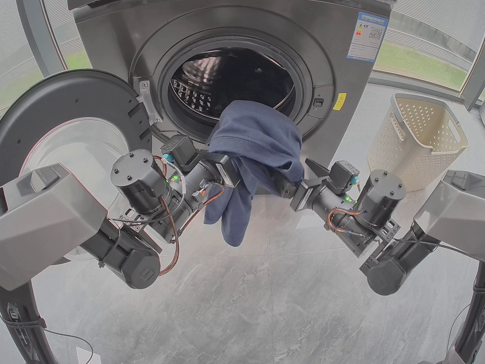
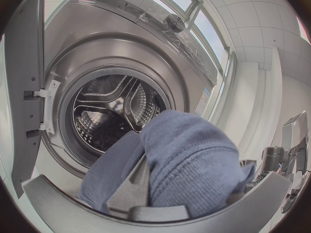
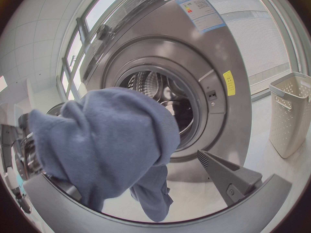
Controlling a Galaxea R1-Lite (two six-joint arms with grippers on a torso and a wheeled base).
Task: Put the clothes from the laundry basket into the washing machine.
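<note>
Soft, light navy garment (image 1: 255, 137) drapes limply over both arms before the drum (image 1: 227, 87); pinch its bunched middle. The right jaws seem released; left jaws, cloth-covered: cannot tell.

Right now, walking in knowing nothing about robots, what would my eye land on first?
A dark blue garment is held up off the floor, draped right in front of the open round mouth of the washing machine. The machine's big round door is swung wide to the robot's left, and a cream laundry basket stands on the floor to the machine's right.
</note>
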